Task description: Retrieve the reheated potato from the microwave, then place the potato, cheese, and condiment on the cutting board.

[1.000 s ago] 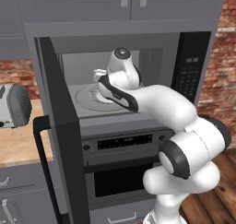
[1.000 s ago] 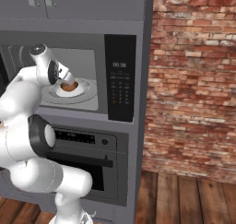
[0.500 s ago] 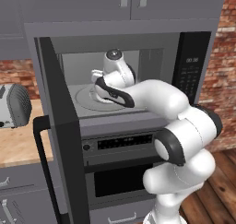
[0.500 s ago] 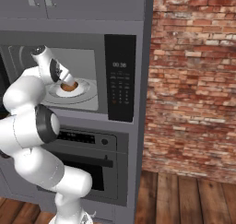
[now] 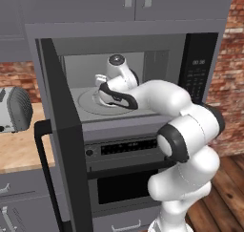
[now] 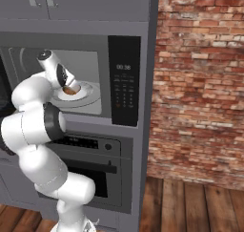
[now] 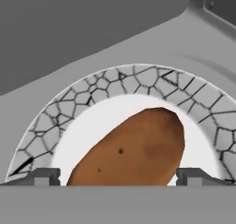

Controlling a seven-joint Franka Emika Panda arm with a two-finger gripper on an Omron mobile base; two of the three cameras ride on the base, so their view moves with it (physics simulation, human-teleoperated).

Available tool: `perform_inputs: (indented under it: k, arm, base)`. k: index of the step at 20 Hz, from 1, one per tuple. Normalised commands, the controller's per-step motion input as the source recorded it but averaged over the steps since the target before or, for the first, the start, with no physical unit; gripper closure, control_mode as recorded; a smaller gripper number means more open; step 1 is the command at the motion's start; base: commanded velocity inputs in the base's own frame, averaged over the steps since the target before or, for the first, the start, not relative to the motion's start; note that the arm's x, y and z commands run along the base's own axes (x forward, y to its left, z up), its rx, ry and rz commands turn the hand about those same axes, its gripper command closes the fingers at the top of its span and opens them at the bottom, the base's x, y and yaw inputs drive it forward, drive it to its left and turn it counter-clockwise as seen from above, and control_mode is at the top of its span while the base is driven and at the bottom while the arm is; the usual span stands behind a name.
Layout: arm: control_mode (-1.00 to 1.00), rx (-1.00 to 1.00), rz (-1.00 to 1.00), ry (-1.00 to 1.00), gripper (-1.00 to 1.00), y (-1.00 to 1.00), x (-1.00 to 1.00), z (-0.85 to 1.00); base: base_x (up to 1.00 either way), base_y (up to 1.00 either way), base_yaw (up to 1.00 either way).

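- Well, the gripper [image 7: 118, 176] hangs inside the microwave [image 5: 143, 40], jaws spread wide, one fingertip at either side of the potato [image 7: 131, 149].
- Potato lies on a white plate [image 7: 99, 121] with a crackle-patterned rim (nothing between it and the fingers).
- Microwave door [image 5: 64, 135] stands open at nine o'clock.
- Toaster [image 5: 14, 109] sits on the counter [image 5: 19, 152], farther at nine o'clock.
- Oven [image 6: 102, 171] sits below at six o'clock.

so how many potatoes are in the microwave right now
1. The potato lies on a white plate on the turntable inside the open microwave, directly between the open end effector's fingertips. Anything behind the arm could be hidden.
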Motion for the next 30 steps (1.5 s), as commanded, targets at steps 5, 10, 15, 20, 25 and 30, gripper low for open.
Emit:
perform_inputs:
  k: [5, 10, 15, 20, 25, 30]
  arm:
    - [-1.00, 0.00, -0.03, 0.09, -1.00, 0.00, 0.27, -0.10]
    - [-1.00, 0.00, 0.00, 0.09, -1.00, 0.00, 0.24, -0.04]
    - [-1.00, 0.00, 0.00, 0.11, -1.00, 0.00, 0.02, -0.18]
    - [-1.00, 0.00, 0.00, 0.08, -1.00, 0.00, 0.00, -0.24]
    - [-1.00, 0.00, 0.00, 0.04, -1.00, 0.00, 0.01, -0.27]
    - [-1.00, 0.00, 0.00, 0.00, -1.00, 0.00, -0.02, -0.42]
  base:
    - [0.00, 0.00, 0.00]
    - [0.00, 0.00, 0.00]
    - [0.00, 0.00, 0.00]
    - [0.00, 0.00, 0.00]
    - [0.00, 0.00, 0.00]
    - [0.00, 0.00, 0.00]
